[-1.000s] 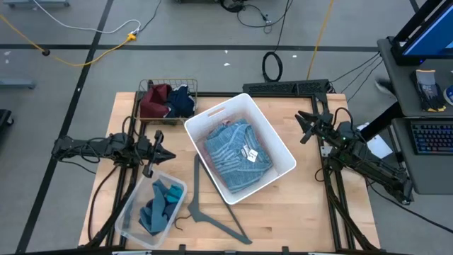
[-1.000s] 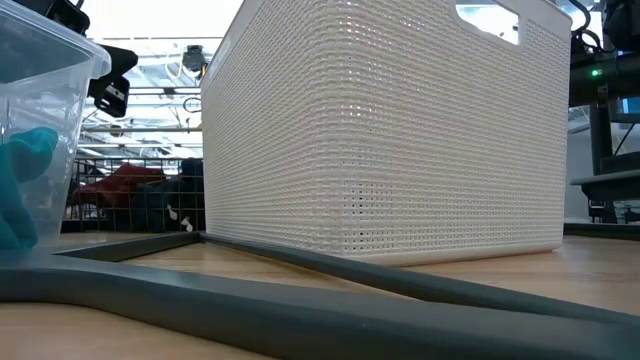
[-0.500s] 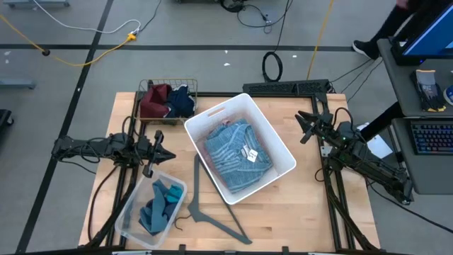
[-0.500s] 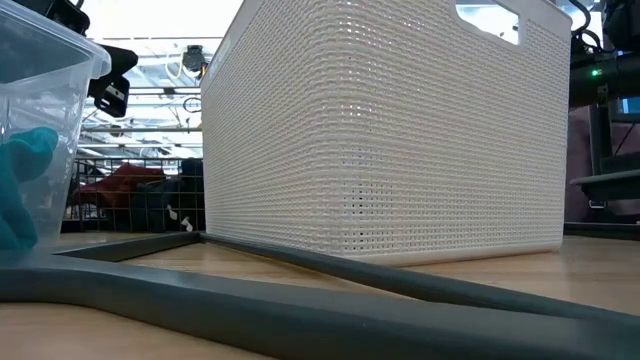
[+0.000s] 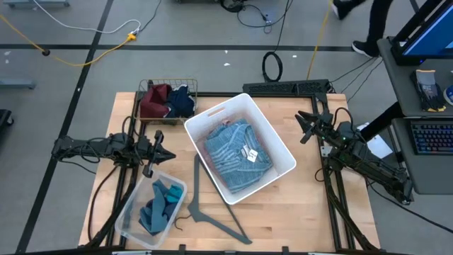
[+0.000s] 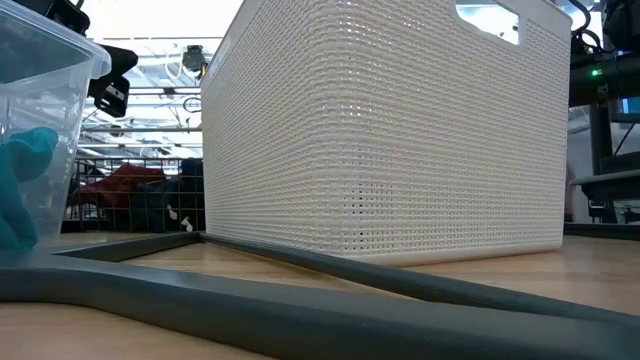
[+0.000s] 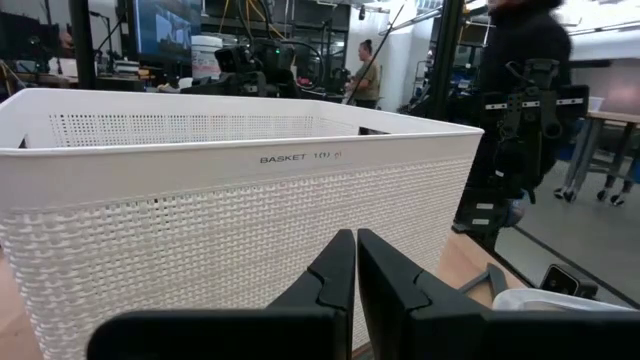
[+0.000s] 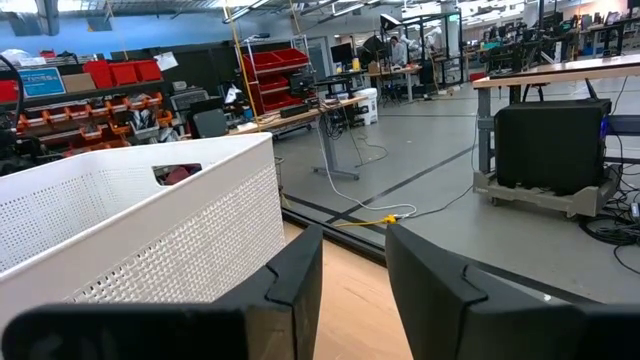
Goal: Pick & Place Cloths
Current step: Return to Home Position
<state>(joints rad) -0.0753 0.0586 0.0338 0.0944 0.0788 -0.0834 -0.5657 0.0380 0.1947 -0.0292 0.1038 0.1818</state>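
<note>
A light-blue shirt (image 5: 236,154) with a white tag (image 5: 250,153) lies in the white basket (image 5: 282,144); a pink edge (image 5: 226,124) shows beneath it. Maroon (image 5: 153,103) and navy (image 5: 182,102) cloths fill the wire basket (image 5: 168,84) at the far left. A teal cloth (image 5: 158,205) sits in the clear bin (image 5: 127,209). No black cloth shows. My left gripper (image 5: 168,154) hovers shut left of the white basket (image 7: 200,190). My right gripper (image 5: 303,129) hovers open to its right, its fingers apart (image 8: 353,265).
A grey hanger (image 5: 207,205) lies flat on the table near the white basket's near side, its bar (image 6: 300,290) crossing the low view. A person (image 5: 361,18) walks on the floor beyond the far right corner. Bare wood (image 5: 297,212) lies at the near right.
Both arms and all cloths have kept still. Only the person beyond the table's far right corner has moved, walking leftward across the floor.
</note>
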